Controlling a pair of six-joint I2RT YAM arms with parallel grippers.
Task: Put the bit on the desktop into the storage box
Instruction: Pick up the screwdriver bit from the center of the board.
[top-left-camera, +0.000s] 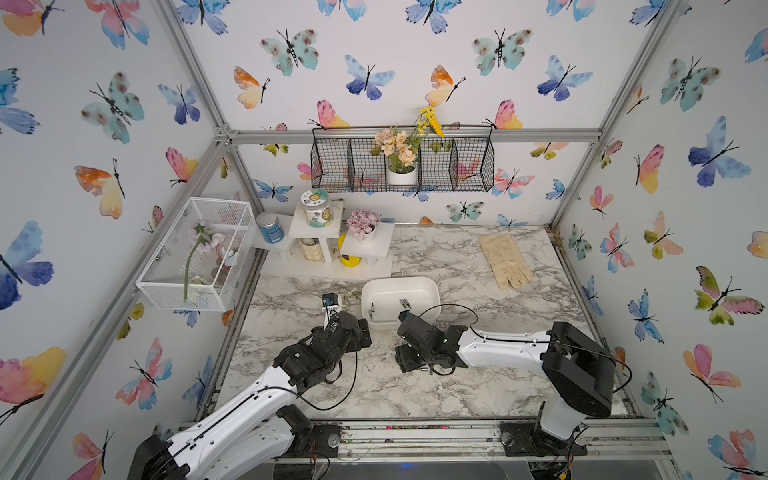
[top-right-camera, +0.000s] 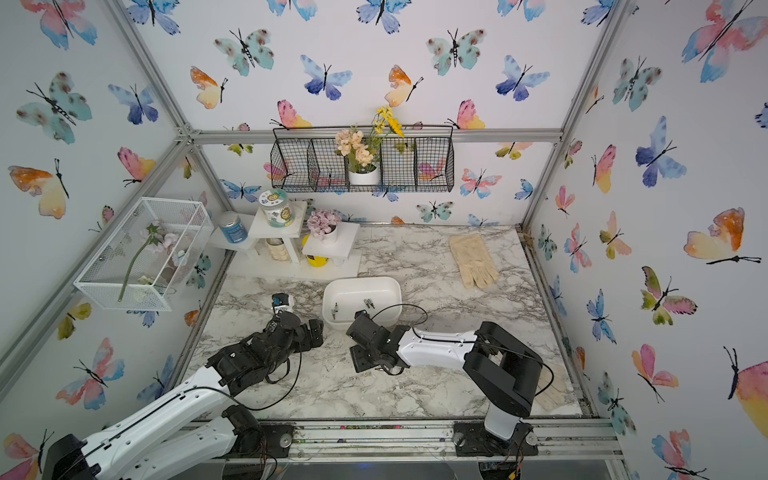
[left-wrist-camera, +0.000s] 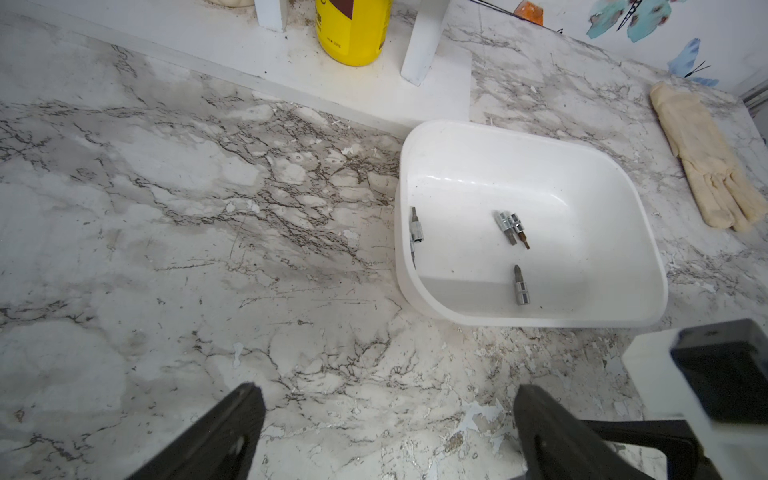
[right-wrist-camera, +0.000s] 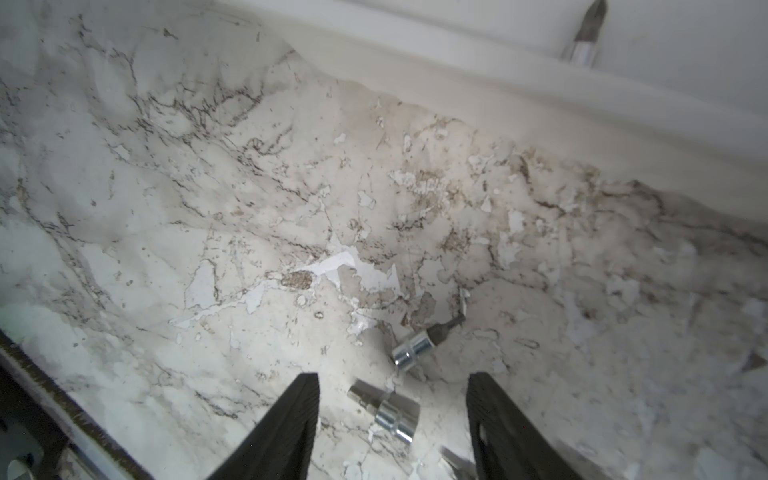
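Straddling one bit on the surface, another bit nearby, right jaws stand parted, left jaws released; storage box at twelve o'clock holds several.

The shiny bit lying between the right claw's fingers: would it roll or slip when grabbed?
The bit looks like a round, polished metal socket lying on its side, so it may roll if nudged. Its glossy surface could slip between the open jaws of the right gripper. Apparently steel, it is probably stiff and heavy for its size.
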